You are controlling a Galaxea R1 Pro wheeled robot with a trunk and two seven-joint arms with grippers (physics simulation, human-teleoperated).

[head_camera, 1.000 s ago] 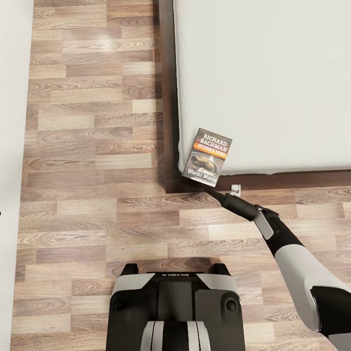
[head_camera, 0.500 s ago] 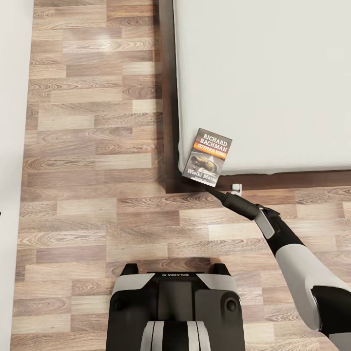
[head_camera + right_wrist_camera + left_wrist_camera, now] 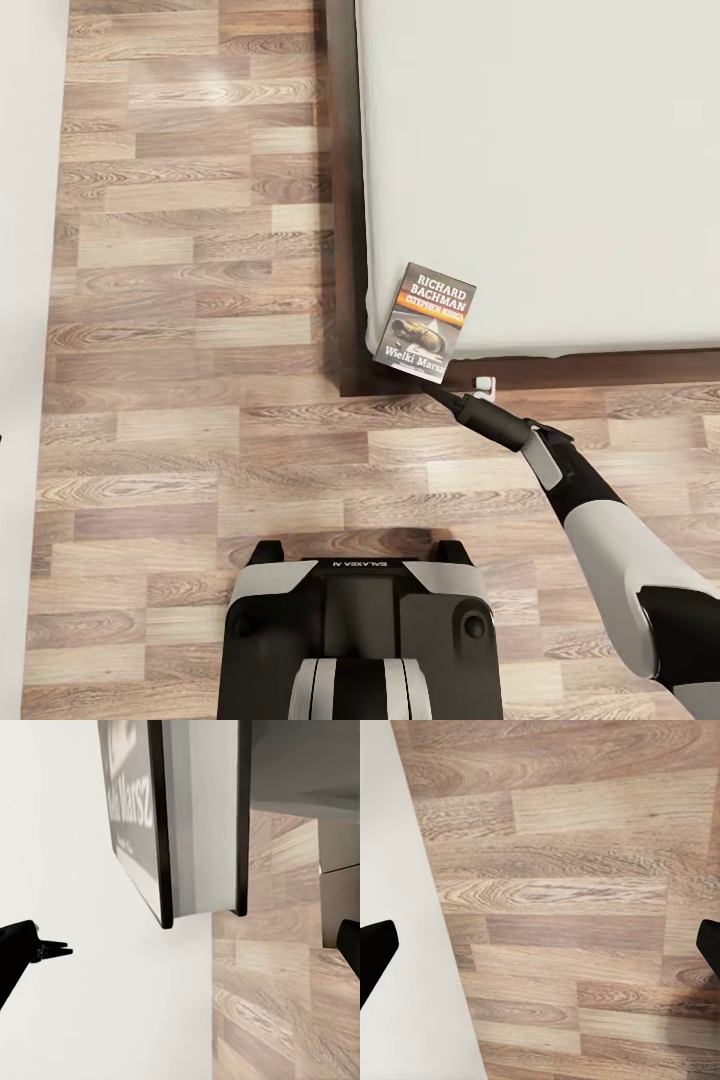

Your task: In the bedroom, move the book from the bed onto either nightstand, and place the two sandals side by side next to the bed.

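Grey-covered book [image 3: 425, 323] lies near right gripper's [image 3: 440, 392] tips.

My claw [image 3: 540, 952] hangs over the wood plank floor [image 3: 585, 907], its two dark fingertips [image 3: 375, 952] peeking in at opposite edges of the view, spread wide with nothing between them. Beneath lie mixed-tone planks, pale and brown with swirling grain. A plain white surface [image 3: 405, 945] runs along one side, meeting the planks in a straight slanted edge.
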